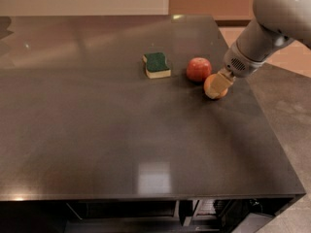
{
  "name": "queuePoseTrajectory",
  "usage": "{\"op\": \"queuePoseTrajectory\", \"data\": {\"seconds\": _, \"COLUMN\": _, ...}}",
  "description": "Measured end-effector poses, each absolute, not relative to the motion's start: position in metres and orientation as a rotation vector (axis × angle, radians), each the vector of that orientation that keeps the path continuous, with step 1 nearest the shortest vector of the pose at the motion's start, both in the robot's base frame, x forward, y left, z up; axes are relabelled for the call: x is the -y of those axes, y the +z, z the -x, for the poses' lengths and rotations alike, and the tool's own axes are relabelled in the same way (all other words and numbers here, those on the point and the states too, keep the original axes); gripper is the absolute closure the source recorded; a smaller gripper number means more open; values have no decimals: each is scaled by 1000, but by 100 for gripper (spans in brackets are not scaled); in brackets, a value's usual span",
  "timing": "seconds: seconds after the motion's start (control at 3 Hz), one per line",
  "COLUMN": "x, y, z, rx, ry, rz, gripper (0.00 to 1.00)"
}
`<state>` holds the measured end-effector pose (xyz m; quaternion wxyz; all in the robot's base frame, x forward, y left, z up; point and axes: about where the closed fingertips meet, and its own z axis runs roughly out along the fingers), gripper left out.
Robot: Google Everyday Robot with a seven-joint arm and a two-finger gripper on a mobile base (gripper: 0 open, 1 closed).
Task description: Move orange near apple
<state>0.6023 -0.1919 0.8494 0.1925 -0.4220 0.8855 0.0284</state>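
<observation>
The orange (212,91) rests on the dark table (121,144) near its right edge, just right of and slightly in front of the red apple (198,69). The two fruits are close together, with only a small gap between them. My gripper (218,84) comes down from the upper right and sits right at the orange, covering its upper right side. The arm's grey wrist (243,62) is just above it.
A green and yellow sponge (156,64) lies on the table left of the apple. The table's right edge (272,130) runs close by the orange, with the floor beyond it. The front edge is at the bottom of the view.
</observation>
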Motion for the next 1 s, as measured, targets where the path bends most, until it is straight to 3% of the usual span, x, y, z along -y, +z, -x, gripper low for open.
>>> {"op": "queuePoseTrajectory", "data": {"seconds": 0.33, "x": 191, "y": 848, "z": -602, "rx": -2486, "ry": 81, "rz": 1188, "gripper": 12}}
{"op": "queuePoseTrajectory", "data": {"seconds": 0.67, "x": 190, "y": 847, "z": -602, "rx": -2487, "ry": 83, "rz": 1191, "gripper": 0}}
{"op": "queuePoseTrajectory", "data": {"seconds": 1.0, "x": 190, "y": 847, "z": -602, "rx": -2487, "ry": 83, "rz": 1191, "gripper": 0}}
